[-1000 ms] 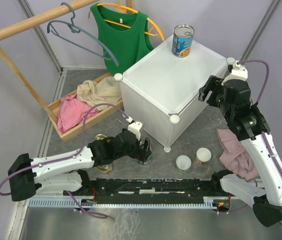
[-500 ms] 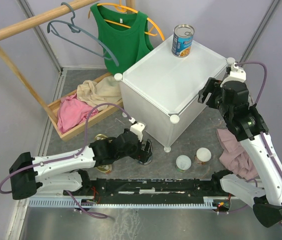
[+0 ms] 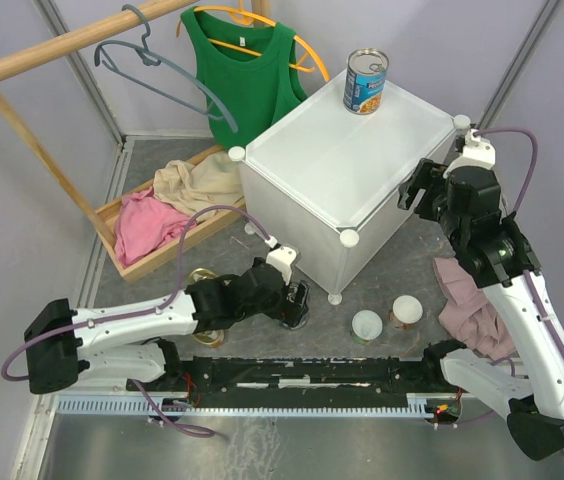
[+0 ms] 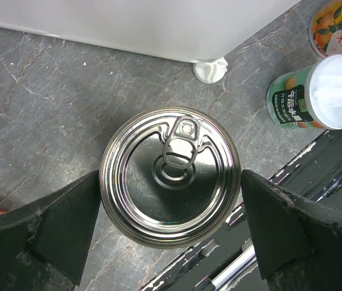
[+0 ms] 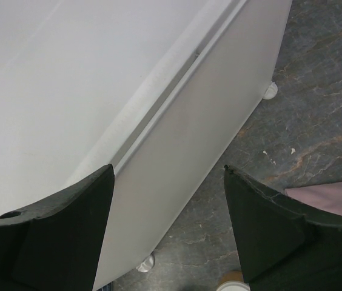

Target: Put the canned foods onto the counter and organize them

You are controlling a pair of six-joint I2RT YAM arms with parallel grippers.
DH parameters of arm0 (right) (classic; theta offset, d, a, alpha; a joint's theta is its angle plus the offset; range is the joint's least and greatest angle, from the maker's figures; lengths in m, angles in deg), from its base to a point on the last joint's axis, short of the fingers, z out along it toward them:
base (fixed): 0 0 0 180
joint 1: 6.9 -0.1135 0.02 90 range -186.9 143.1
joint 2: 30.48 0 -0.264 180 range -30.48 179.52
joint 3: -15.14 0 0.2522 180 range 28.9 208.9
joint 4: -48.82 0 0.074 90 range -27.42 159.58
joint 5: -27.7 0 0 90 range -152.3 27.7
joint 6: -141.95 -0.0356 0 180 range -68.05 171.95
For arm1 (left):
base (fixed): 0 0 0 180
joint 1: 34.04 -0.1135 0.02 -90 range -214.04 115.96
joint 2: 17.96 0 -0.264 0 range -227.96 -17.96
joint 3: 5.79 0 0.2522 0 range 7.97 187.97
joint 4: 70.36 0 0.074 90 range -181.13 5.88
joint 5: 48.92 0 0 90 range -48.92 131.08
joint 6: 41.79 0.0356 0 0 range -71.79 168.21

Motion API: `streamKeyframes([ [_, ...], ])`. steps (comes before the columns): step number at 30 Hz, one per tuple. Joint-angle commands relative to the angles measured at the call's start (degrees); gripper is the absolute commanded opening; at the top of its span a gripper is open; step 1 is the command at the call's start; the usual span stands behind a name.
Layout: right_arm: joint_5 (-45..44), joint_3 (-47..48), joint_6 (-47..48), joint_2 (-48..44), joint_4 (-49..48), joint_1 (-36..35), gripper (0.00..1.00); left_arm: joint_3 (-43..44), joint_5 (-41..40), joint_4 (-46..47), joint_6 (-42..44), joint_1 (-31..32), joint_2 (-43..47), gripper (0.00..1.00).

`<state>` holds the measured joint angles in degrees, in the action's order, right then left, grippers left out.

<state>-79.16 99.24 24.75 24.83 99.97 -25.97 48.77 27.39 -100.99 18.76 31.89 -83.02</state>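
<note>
One tall steel can with a blue label (image 3: 366, 82) stands on the far corner of the white counter (image 3: 332, 165). My left gripper (image 3: 293, 302) is open above the floor by the counter's front leg. Its fingers flank a second tall can's steel pull-tab lid (image 4: 170, 176), close to its sides. Two small white-lidded cans (image 3: 367, 324) (image 3: 407, 309) stand on the floor; both show in the left wrist view (image 4: 322, 91). Gold tins (image 3: 202, 276) lie partly hidden under my left arm. My right gripper (image 3: 415, 186) is open and empty beside the counter's right edge (image 5: 159, 109).
A wooden tray of clothes (image 3: 167, 205) sits to the left under a wooden rail with hangers and a green top (image 3: 242, 70). A pink cloth (image 3: 472, 300) lies on the floor under my right arm. A black rail (image 3: 302, 375) runs along the near edge.
My left gripper has stayed nearly still around the floor can. My right gripper has stayed nearly still by the counter's edge.
</note>
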Motion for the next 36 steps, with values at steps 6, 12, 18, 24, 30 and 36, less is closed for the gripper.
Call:
streamKeyframes([
  [6, -1.67, -0.12, 0.21, -2.18, -0.34, -0.26, 0.81, 1.83, -2.64, 1.39, 1.15, 1.81, -3.61, 0.99],
  [12, -1.84, -0.45, 0.22, -2.51, -0.23, -0.26, 0.81, 1.91, -4.71, 1.39, 0.90, 2.42, -5.69, 0.99],
  [18, -1.95, -0.78, 0.22, -2.84, -0.27, -0.24, 0.81, 1.58, -5.92, 2.19, 0.73, 2.71, -7.06, 0.99],
  [24, -1.88, -0.91, 0.22, -3.16, -0.09, -0.27, 0.81, 0.75, -5.76, 3.65, 0.37, 2.71, -8.54, 0.99],
  [30, -1.91, -0.76, 0.46, -3.10, 0.11, -0.26, 0.81, -0.04, -5.39, 5.22, 0.05, 2.67, -10.40, 0.99],
  [36, -2.12, -0.18, 0.80, -2.97, 0.27, -0.24, 0.81, -0.54, -5.15, 6.54, -0.14, 2.71, -11.68, 0.99],
])
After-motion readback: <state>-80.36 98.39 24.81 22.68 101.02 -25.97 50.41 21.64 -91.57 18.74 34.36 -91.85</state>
